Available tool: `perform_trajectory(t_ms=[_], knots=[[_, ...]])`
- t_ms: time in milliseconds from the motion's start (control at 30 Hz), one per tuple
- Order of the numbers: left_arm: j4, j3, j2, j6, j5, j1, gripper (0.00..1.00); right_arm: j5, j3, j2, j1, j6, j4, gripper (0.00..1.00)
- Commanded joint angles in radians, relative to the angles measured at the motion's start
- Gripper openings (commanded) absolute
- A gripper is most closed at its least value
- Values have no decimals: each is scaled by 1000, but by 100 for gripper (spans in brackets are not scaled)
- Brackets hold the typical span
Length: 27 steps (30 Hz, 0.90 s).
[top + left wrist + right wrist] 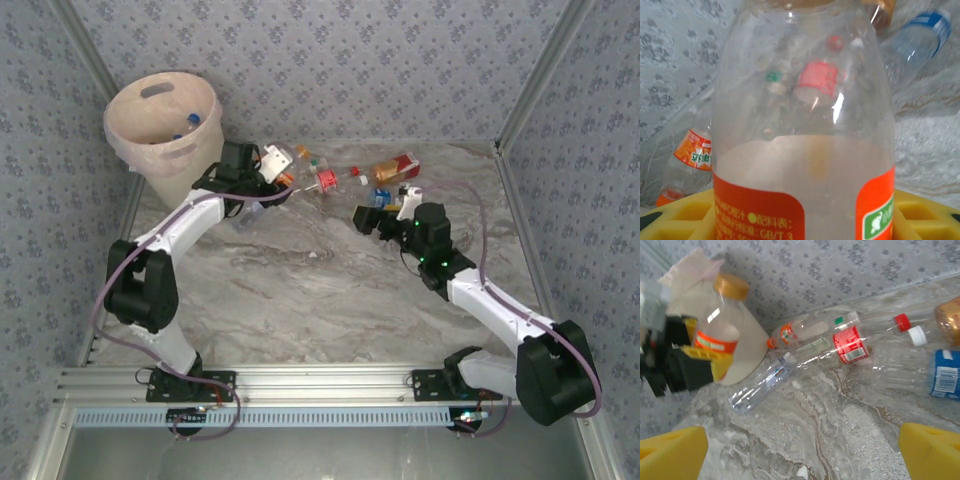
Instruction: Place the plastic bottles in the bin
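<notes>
Left pincer [270, 182] — clamped on a clear orange-labelled bottle [805, 150], close beside the bin [178, 168]. Right pincer [371, 216] — jaws wide apart, empty, near the loose bottles [850, 342] lying on the counter [300, 290].

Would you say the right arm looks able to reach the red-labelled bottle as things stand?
Probably yes: the right gripper is open, with bare table between it and the red-labelled bottle.
</notes>
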Motion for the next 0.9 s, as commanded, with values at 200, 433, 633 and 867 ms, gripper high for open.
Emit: perform_trajectory(t_ms=[200,433,633,867], knots=[[122,6,-116,-226,68,111,40,62,98,98,122,-180,71,100],[132,89,-124,-371,21,177,41,49,172,208,164,-134,117,100],[43,240,-90,-384,-16,246,43,39,222,242,177,-141,88,100],[-67,425,-13,-407,-12,328,42,59,227,245,183,-141,65,100]])
